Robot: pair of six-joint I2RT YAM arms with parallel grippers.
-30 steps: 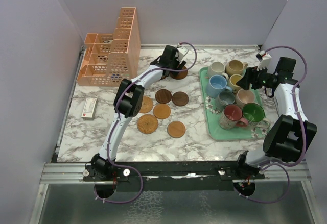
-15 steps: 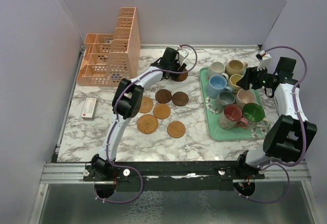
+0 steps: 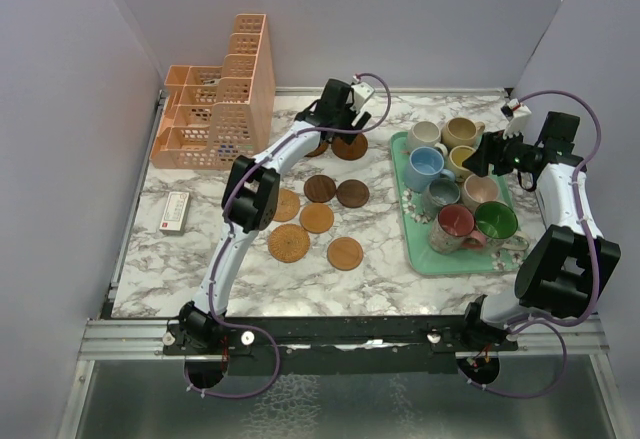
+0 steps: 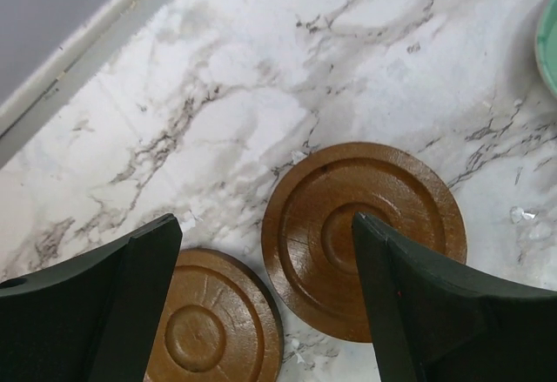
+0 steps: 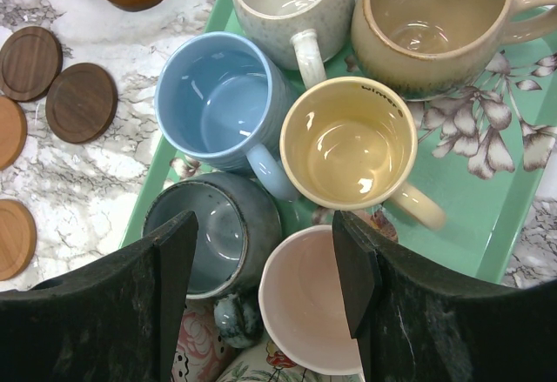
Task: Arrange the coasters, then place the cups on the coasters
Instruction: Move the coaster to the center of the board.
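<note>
Overall, marble tabletop [image 3: 200, 259] under coasters [image 3: 345, 253], lilac walls [image 3: 420, 19].

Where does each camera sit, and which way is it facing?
Top external: fixed high behind the bases, facing down on the white marble table; left arm and right arm show whole.
Left wrist: on the left arm, facing down at two brown round wooden coasters; dark left fingers frame the bottom.
Right wrist: above the mint-green floral tray, facing down into ceramic mugs; right fingers show below.
Shared: top and right wrist both show the light-blue ceramic mug.

Brown coasters [image 3: 345, 253] scattered flat, cups [image 3: 428, 167] clustered (all upright)
</note>
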